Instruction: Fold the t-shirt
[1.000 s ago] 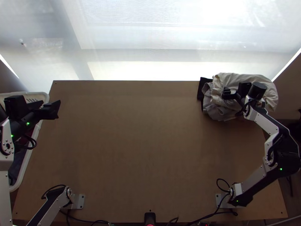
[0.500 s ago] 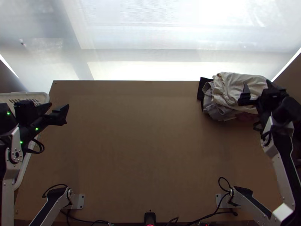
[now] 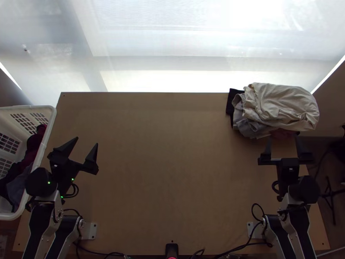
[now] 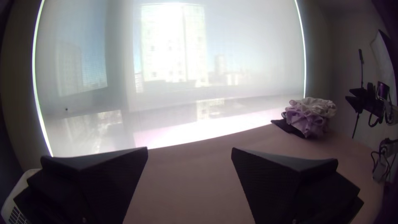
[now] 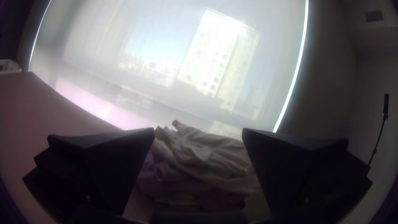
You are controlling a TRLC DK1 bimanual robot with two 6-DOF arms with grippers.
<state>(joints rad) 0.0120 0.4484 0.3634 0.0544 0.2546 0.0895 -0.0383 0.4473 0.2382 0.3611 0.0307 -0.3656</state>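
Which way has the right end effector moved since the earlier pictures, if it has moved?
Yes. In the top view, the right end effector has moved from above the pile toward the near edge of the table.

Beyond the black fingers (image 3: 304, 150) of the right gripper (image 3: 283, 137), the top cloth (image 3: 280, 103) is cream, the cloth under it (image 3: 248, 127) grey, the outermost one (image 3: 232, 98) black; a scrap nearest those fingers (image 3: 282, 133) looks dark red, though it is dim. Beside the left gripper (image 3: 87, 141), its fingers black too, the basket (image 3: 51, 125) is white with a slotted grid; the table (image 3: 172, 172) between both pairs is brown.
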